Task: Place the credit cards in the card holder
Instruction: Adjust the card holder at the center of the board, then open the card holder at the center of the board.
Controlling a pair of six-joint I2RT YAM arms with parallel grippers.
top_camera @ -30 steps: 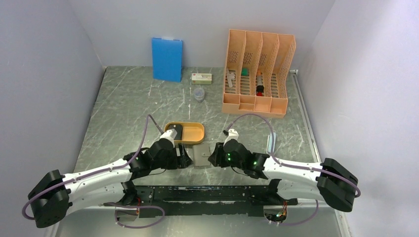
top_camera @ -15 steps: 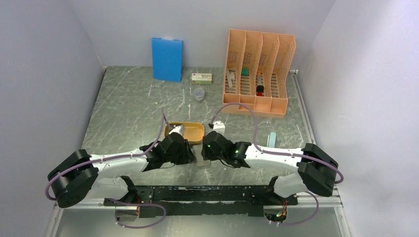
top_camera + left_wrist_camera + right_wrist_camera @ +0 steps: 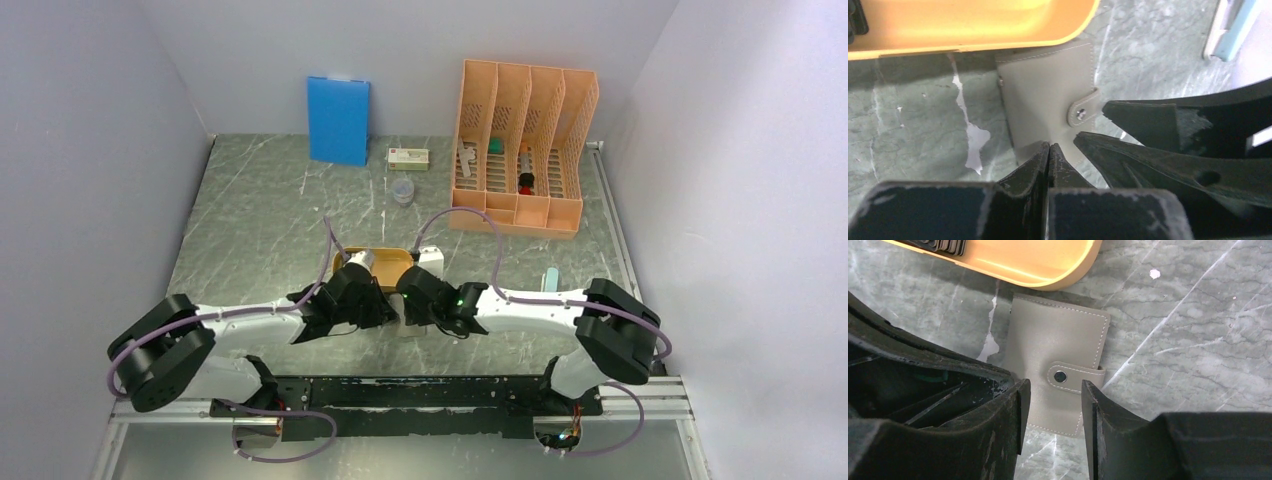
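Note:
The card holder [image 3: 1058, 365] is a grey-taupe wallet lying flat on the table, closed by a snap tab [image 3: 1068, 377], just in front of the orange tray [image 3: 1038, 260]. Dark credit cards [image 3: 945, 245] lie in the tray's left end. My left gripper [image 3: 1049, 147] is shut, its tips meeting over the wallet's [image 3: 1048, 95] near edge with nothing visible between them. My right gripper [image 3: 1053, 385] is open and hangs over the wallet's tab end, one finger on either side of the tab. In the top view both grippers [image 3: 385, 312] [image 3: 408, 305] meet in front of the tray, hiding the wallet.
An orange slotted file rack [image 3: 520, 150] stands at the back right, a blue board [image 3: 338, 120] leans on the back wall, with a small box [image 3: 409, 156] and a clear cup [image 3: 402, 190] between them. A pale blue strip [image 3: 549, 280] lies behind the right arm.
Both arms have swung inward over the wallet. The left gripper has closed from open to shut. The right gripper has moved left and stayed open.

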